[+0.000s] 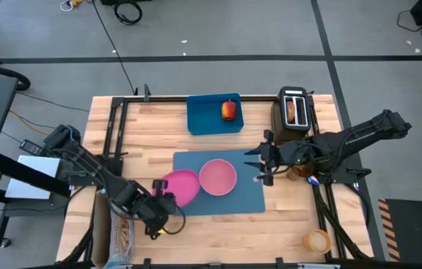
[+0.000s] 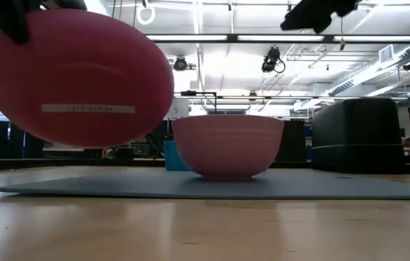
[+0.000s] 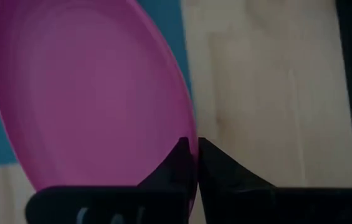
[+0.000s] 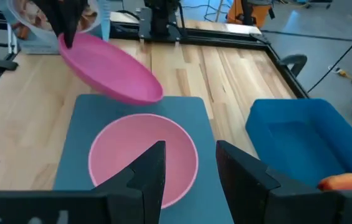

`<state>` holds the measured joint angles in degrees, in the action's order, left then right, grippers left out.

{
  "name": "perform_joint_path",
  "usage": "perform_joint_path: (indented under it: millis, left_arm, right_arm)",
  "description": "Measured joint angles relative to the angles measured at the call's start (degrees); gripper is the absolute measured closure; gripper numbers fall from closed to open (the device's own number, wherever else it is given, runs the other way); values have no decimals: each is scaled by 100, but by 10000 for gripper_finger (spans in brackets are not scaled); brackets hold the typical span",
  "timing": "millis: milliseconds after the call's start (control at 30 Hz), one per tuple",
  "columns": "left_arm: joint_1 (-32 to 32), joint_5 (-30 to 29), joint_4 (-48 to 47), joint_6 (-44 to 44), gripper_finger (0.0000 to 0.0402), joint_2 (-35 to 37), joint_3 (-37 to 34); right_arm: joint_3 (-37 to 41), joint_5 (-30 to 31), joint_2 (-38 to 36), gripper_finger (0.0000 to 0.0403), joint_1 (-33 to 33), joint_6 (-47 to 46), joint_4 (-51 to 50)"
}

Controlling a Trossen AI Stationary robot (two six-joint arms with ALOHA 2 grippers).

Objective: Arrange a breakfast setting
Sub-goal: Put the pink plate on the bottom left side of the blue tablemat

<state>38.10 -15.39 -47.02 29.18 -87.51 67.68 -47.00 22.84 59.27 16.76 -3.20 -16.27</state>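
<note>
Left end effector (image 3: 191, 149) grips pink plate (image 3: 88, 93) — tilted, above mat (image 1: 252, 196).

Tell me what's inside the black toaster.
A toast slice sits in one slot of the black toaster. Only its top shows from above; the rest is hidden inside, as is whatever the other slot holds.

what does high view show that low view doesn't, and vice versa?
Only high: apple in the blue tray, toast in the toaster, left end effector clamping the plate's rim, right end effector open beside the bowl.
Only low: plate lifted clear of the mat, tilted.
Both: plate, bowl, mat.
</note>
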Motion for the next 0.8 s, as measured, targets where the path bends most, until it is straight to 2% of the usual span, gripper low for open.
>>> perform_joint_path:
  millis: [200,367,533,800]
  left_arm:
    - [227,465,343,-134,385,-596,0]
    - [450,290,656,-311,385,-912,0]
    - [495,195,1361,-1098,371,-1182,2]
    - [473,232,1398,-1255,353,-1272,0]
  right_arm:
    - [-90,267,5,253,366,0,-74]
    - [-90,463,63,253,525,0,-48]
    - [-90,430,207,253,529,-230,-57]
    - [34,152,894,253,649,-724,-99]
